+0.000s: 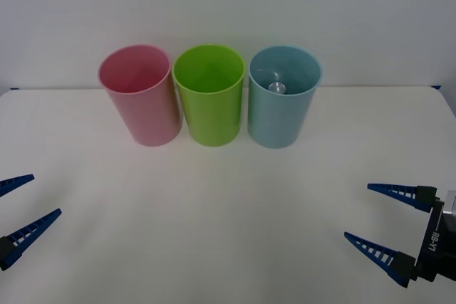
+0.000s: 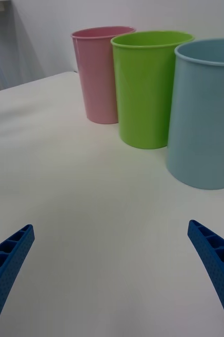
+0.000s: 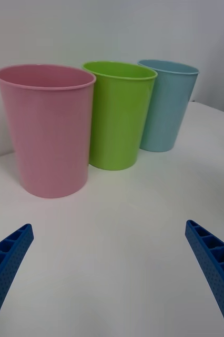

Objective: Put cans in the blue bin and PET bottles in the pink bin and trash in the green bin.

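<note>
Both claws, left claw [image 1: 20, 213] and right claw [image 1: 370, 213], spread wide; can [image 1: 276, 87] (silver top) inside blue bin [image 1: 279, 115].

Left end effector [image 1: 16, 213], right end effector [image 1: 365, 213] spread wide.

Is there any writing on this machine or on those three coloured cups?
"RB-Y1": white letters running sideways on the dark wrist of the right hand.
No writing shows on the pink bin, green bin or blue bin.
The can shows no readable label.
</note>
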### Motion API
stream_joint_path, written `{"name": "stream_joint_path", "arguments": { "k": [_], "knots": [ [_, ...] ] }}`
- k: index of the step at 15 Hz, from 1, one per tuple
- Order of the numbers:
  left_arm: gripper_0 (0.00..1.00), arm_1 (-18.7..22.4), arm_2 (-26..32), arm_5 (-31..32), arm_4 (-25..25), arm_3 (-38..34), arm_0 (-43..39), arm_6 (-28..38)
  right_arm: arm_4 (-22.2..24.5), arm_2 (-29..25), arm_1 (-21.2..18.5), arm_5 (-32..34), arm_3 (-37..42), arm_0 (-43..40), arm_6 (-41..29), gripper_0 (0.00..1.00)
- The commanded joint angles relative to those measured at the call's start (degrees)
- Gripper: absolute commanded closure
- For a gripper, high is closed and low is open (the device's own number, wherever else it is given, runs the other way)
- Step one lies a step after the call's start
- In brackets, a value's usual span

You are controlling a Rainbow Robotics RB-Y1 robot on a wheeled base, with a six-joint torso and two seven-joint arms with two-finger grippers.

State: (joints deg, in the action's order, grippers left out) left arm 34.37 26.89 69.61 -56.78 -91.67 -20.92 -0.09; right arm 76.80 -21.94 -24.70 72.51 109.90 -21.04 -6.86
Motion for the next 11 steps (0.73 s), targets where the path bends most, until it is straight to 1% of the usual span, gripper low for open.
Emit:
{"name": "stream_joint_path", "arguments": {
  "k": [1, 3, 11],
  "knots": [
    [0.00, 0.0, 0.0, 0.0, 0.0, 0.0, 0.0, 0.0, -1.4, -0.2, 0.0, 0.3, -0.4, -3.7, 4.7, 0.00],
    [0.00, 0.0, 0.0, 0.0, 0.0, 0.0, 0.0, 0.0, -2.2, 0.0, 0.0, 0.3, -0.4, -5.6, 5.5, 0.00],
    [0.00, 0.0, 0.0, 0.0, 0.0, 0.0, 0.0, 0.0, -2.1, 0.0, 0.0, 0.4, -0.5, -5.9, 6.2, 0.00]
  ]
}}
